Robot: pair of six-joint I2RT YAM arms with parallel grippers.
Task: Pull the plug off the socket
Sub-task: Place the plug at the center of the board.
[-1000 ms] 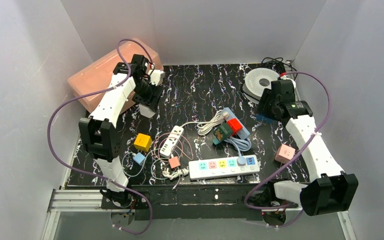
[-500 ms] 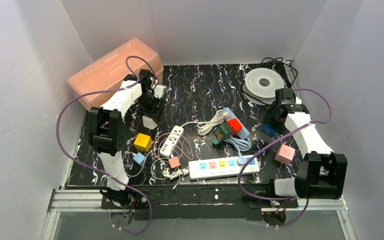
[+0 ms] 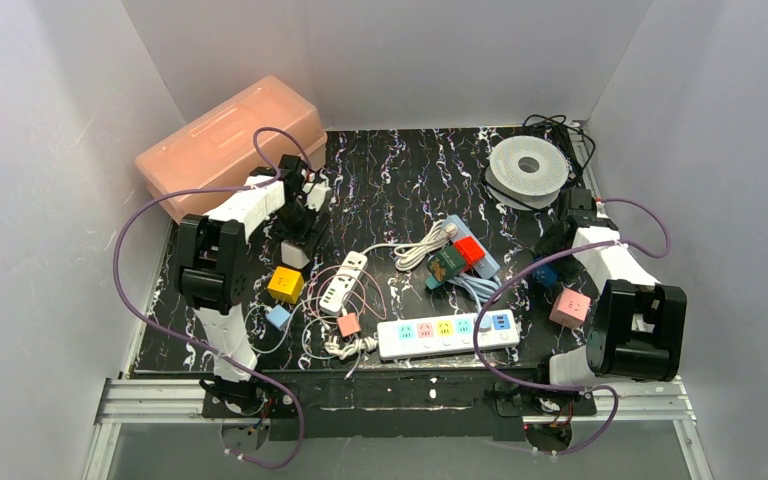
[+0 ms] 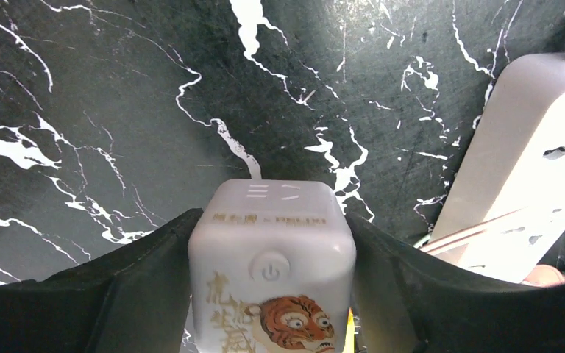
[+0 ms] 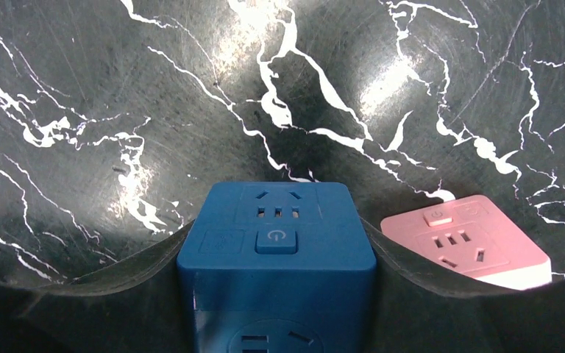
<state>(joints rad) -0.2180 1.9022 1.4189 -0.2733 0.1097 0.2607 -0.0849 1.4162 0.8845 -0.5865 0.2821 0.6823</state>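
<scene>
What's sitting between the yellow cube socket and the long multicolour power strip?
The top view shows a small pink cube and a tangle of thin wires between the yellow cube and the strip.

Left arm (image 3: 245, 200): white link shells, bulky black joint housings. A purple cable (image 3: 116, 265) loops outboard of it, rising from the base at the table's (image 3: 410, 170) near edge. Right arm (image 3: 610, 262): identical finish and cabling. Fingers (image 4: 118, 294): matte black, broad, curved.
</scene>
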